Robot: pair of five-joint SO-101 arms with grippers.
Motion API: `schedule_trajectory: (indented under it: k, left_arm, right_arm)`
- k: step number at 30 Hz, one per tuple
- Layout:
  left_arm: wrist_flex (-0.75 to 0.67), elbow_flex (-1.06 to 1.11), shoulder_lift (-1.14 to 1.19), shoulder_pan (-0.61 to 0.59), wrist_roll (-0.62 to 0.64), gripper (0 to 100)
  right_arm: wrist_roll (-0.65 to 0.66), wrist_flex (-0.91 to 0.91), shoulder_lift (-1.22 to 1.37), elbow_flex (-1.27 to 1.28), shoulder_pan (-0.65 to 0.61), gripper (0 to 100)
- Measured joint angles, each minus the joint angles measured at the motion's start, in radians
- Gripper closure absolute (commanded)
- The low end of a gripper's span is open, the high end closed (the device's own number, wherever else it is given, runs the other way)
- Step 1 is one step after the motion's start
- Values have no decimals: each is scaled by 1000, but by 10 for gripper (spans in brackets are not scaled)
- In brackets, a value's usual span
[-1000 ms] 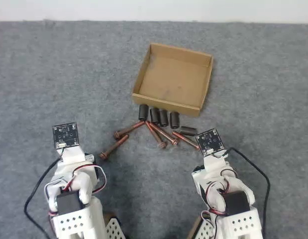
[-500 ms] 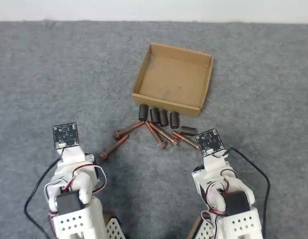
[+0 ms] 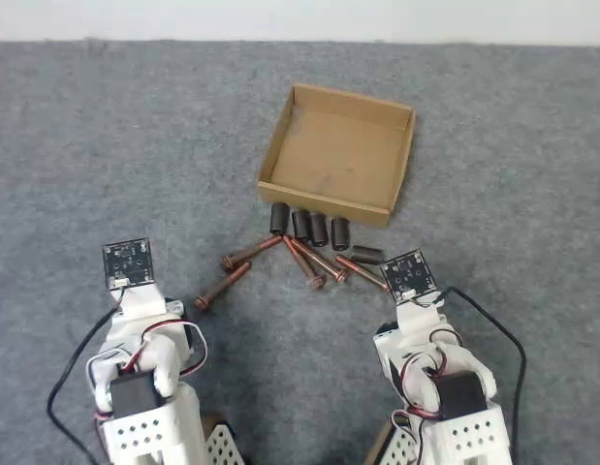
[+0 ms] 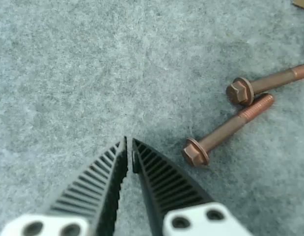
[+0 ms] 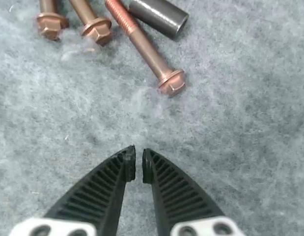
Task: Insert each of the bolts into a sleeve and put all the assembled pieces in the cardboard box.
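Toward twelve o'clock on the grey felt-covered counter (image 3: 106, 145) sits a shallow, square, brown cardboard box (image 3: 324, 199), open-topped with its bare floor showing. Just off the box's six o'clock wall, four dark grey cylindrical metal sleeves (image 3: 300, 225) sit side by side in a row, none holding a bolt. A fifth sleeve (image 3: 367, 255) lies apart at four o'clock from that row, its length running three to nine.

Five copper-coloured hex-head steel bolts (image 3: 319, 260) lie loose on the counter at six o'clock from the sleeves. Three of them fan out on the near side of the row and the fifth sleeve. Two more lie at eight o'clock from the row, slanted with their heads toward seven o'clock.

At seven o'clock on the counter stands the white left arm (image 3: 144, 329), and at five o'clock the white right arm (image 3: 426, 339).

From the left wrist, the left end effector (image 4: 128, 142) hangs over bare felt, its black ribbed fingers drawn together with only a sliver between the tips and nothing held. Two bolts lie near it, the closer one (image 4: 225, 132) with its hex head nearest the tips.

From the right wrist, the right end effector (image 5: 138, 150) likewise has its fingers almost touching and holds nothing. Ahead of it lie a bolt (image 5: 147, 49), two more bolt heads and the fifth sleeve (image 5: 159, 17).
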Motion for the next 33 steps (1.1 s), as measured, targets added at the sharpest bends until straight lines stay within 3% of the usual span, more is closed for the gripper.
schedule_trajectory:
  k: [33]
  left_arm:
    - [-37, 0, 0, 40, 0, 988]
  right_arm:
    - [0, -37, 0, 0, 3, 989]
